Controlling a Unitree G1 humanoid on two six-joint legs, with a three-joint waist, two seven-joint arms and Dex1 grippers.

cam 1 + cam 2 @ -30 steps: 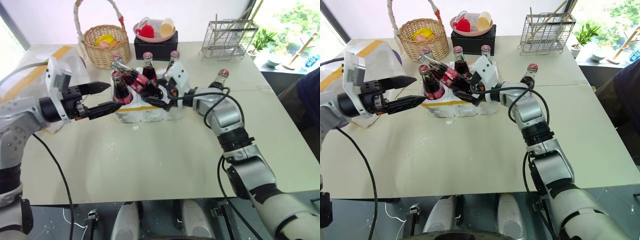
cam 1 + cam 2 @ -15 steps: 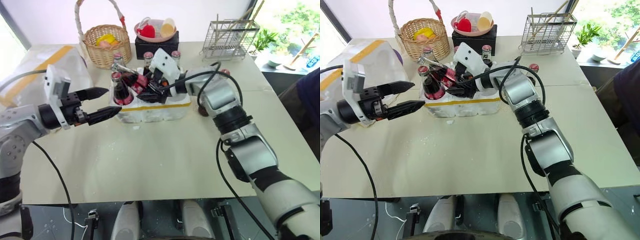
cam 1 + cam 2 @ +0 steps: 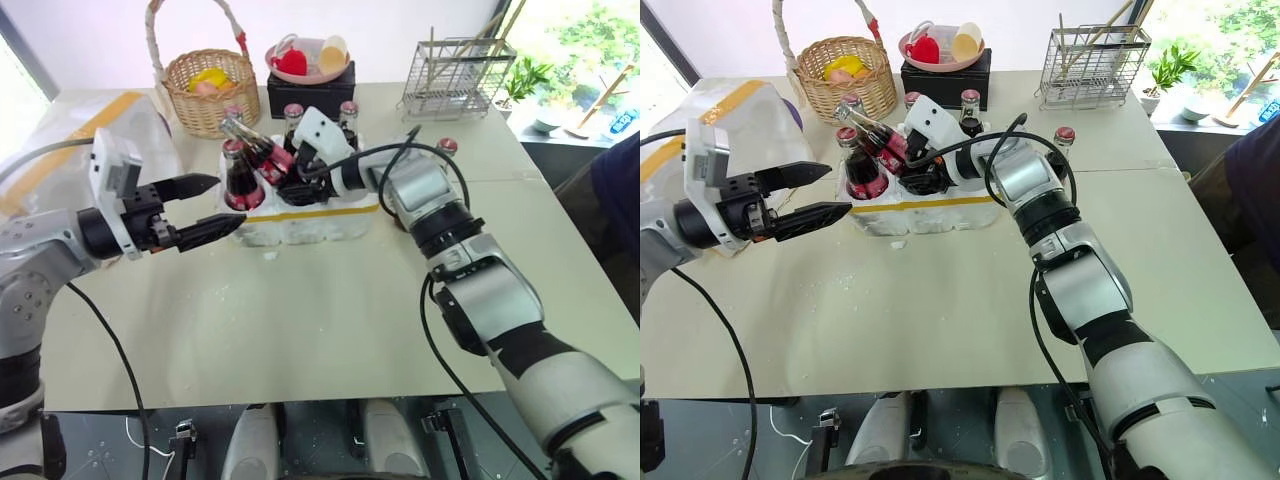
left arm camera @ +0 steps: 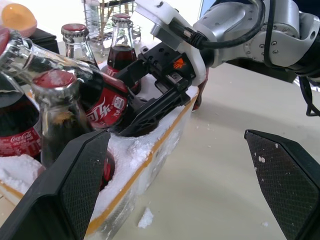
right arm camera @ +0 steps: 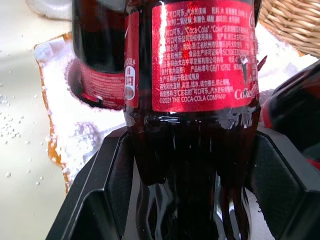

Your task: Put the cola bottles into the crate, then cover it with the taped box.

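Here, tilted dark cola bottle [image 3: 262, 157], red label, clamped in right end effector [image 3: 285, 178], left end effector [image 3: 205, 207] apart.

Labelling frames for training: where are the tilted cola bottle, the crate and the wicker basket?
tilted cola bottle [image 3: 268, 157], left eye view, red label.
crate [image 3: 320, 212], left eye view, yellow tape band.
wicker basket [image 3: 205, 110], left eye view, woven front wall.

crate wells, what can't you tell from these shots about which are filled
- Crate: in the head views the right gripper and its tilted bottle cover the middle wells.
- Tilted bottle's base: in the left wrist view the black fingers hide whether it sits in a well.
- Bottle outside the crate: the right arm hides its lower body.
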